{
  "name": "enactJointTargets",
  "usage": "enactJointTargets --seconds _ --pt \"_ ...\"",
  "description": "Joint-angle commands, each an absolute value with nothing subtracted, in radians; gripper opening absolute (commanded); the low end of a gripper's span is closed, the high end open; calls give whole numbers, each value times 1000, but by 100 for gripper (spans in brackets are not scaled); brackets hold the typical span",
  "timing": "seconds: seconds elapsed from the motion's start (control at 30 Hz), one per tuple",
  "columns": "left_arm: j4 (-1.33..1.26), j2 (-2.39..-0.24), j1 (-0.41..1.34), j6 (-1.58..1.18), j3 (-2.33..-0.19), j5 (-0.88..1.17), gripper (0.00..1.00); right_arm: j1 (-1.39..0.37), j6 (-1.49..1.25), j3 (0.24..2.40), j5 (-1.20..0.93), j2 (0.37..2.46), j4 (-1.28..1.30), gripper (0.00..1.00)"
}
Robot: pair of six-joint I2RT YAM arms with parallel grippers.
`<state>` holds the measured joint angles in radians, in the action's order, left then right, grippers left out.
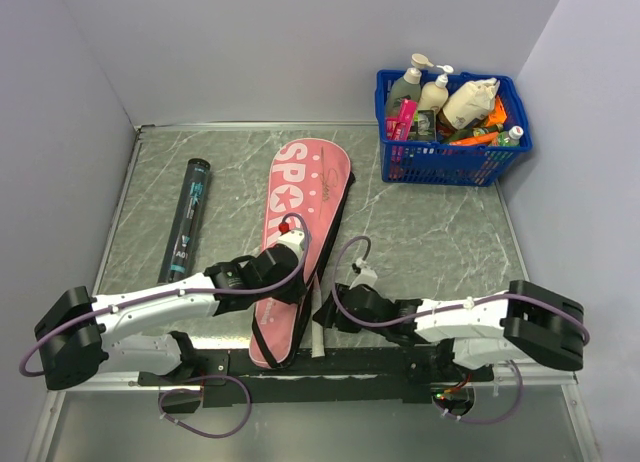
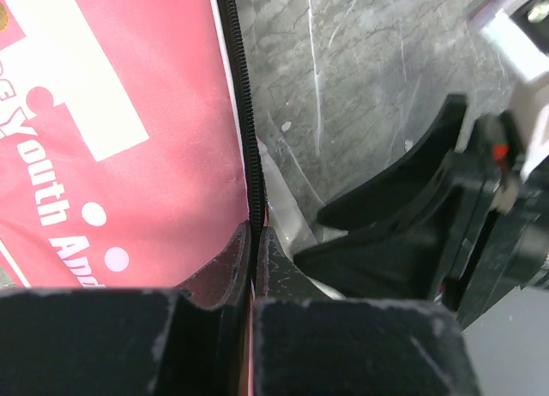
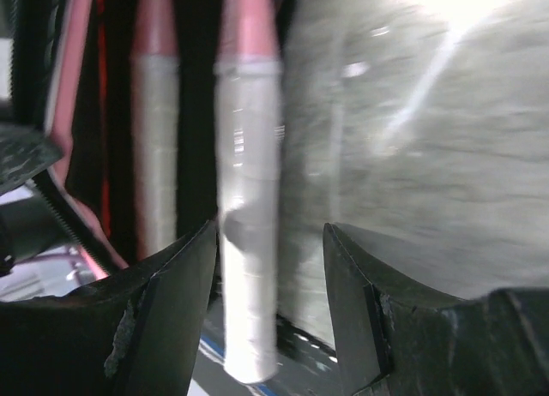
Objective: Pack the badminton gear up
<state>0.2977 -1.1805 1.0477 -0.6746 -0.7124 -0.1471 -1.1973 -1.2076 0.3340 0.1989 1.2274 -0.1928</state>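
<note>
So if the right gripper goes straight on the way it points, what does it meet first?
Most likely the white racket handle, lying inside the open right gripper. Depth is unclear, so it could be the table beside it.

A blue plastic lattice basket is sitting at the far right corner of the grey marbled counter, holding white pump bottles and a cream cloth pouch.

- A robot test cell in a lab: plain pale walls box in a grey marble-look worktop on three sides.
- The left arm and right arm are bolted to a black rail at the near edge, with purple cables looping loose.
- Laid-out props: a pink racket cover, a black tube, and a blue basket of bottles.
</note>
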Motion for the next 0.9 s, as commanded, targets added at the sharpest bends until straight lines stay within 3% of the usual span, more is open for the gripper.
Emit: enactJointTargets --seconds 0.0,0.1,0.2,0.3,0.33,0.87 --pt "273 -1143 1055 -687 -723 -114 1 -1235 -1235 319 207 1276 -388 60" --pt "275 -1132 1055 -690 -715 -112 1 -1239 -1246 331 206 1318 -402 56" --pt "276 -1126 1055 -690 -709 -115 1 -1250 -1256 334 204 1354 -436 38" --pt "273 -1124 1055 -692 -704 -110 1 -1256 -1270 337 213 1382 -466 5" --pt "272 -1124 1055 -692 -701 -110 1 -1255 -1273 336 215 1391 -485 0" --pt "262 -1094 1055 -709 -672 -100 1 -1261 -1281 468 238 1517 -618 0"
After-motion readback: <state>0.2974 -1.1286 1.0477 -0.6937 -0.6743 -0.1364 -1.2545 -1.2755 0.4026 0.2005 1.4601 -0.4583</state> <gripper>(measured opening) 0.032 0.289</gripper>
